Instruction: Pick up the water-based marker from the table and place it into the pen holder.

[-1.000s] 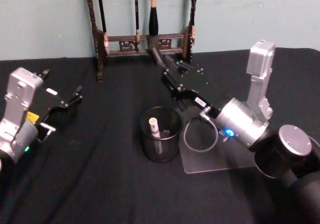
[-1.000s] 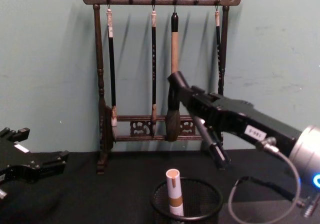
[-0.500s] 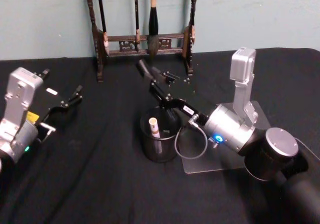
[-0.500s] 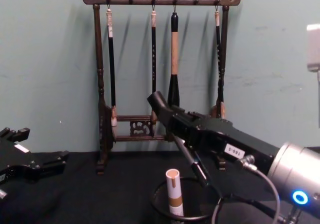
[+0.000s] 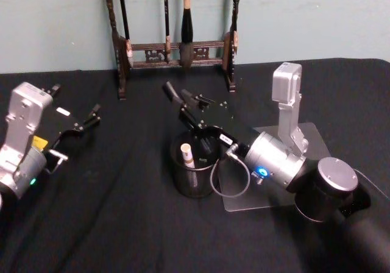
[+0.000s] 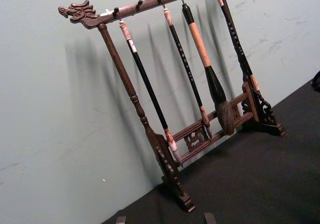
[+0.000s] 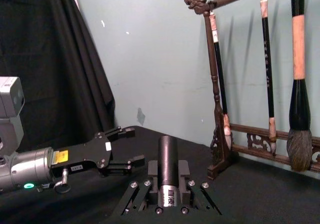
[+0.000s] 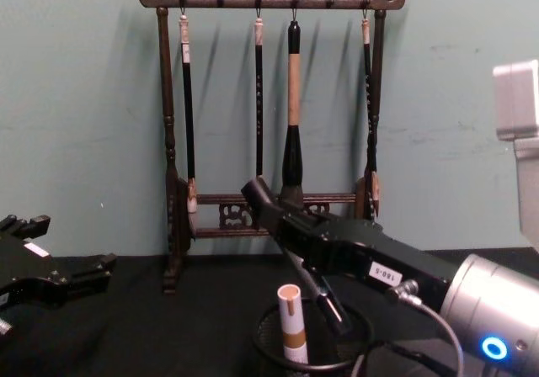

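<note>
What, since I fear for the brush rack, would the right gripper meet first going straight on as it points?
Likely the wall: the right wrist view shows the right gripper, shut on a black cylinder, aimed between the left gripper and the brush rack's left post; depth is unclear.

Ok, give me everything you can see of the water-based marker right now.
The water-based marker is a dark cylinder with a black end and a pale, lettered part. It is held slanted in the right gripper, with its lower end at the pen holder's mouth.
</note>
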Tool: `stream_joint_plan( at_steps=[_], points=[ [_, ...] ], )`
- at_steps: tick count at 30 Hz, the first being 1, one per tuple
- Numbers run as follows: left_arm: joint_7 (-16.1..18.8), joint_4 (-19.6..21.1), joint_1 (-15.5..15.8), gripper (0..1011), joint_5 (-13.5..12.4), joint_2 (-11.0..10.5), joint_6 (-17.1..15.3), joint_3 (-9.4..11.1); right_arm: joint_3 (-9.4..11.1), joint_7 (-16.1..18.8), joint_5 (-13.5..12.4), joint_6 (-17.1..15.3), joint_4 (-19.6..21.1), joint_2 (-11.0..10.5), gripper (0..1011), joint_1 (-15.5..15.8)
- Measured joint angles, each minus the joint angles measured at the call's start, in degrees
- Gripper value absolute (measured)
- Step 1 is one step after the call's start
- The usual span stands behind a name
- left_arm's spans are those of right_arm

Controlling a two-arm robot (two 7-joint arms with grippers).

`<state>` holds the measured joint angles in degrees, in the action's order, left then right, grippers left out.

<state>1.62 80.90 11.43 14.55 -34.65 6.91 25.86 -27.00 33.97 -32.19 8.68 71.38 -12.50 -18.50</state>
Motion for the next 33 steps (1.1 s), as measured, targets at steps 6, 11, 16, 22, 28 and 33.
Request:
stream_joint_plan(
  at_steps=[6,11,16,22,28,33],
  points=[
    [0.0,0.0,0.0,1001,0.0,0.0,0.0,0.0,-0.5,-0.3,0.1,-0.2,-0.5,0.0,241,-0.1],
    [0.0,0.0,0.0,1001,0.0,0.0,0.0,0.0,-0.8,-0.7,0.5,-0.2,-0.6,-0.1,239,-0.1],
    [0.0,0.0,0.0,1001,0.0,0.0,0.0,0.0,-0.7,-0.6,0.5,-0.2,-0.6,-0.1,241,-0.1],
    [0.0,0.0,0.0,1001,0.0,0.0,0.0,0.0,-0.7,-0.6,0.5,-0.2,-0.5,-0.1,322,-0.1],
    [0.0,0.0,0.0,1001,0.0,0.0,0.0,0.0,-0.6,-0.5,0.5,-0.2,-0.5,-0.1,524,-0.1],
    [0.0,0.0,0.0,1001,0.0,0.0,0.0,0.0,-0.6,-0.5,0.5,-0.2,-0.5,-0.1,666,-0.1]
  ],
)
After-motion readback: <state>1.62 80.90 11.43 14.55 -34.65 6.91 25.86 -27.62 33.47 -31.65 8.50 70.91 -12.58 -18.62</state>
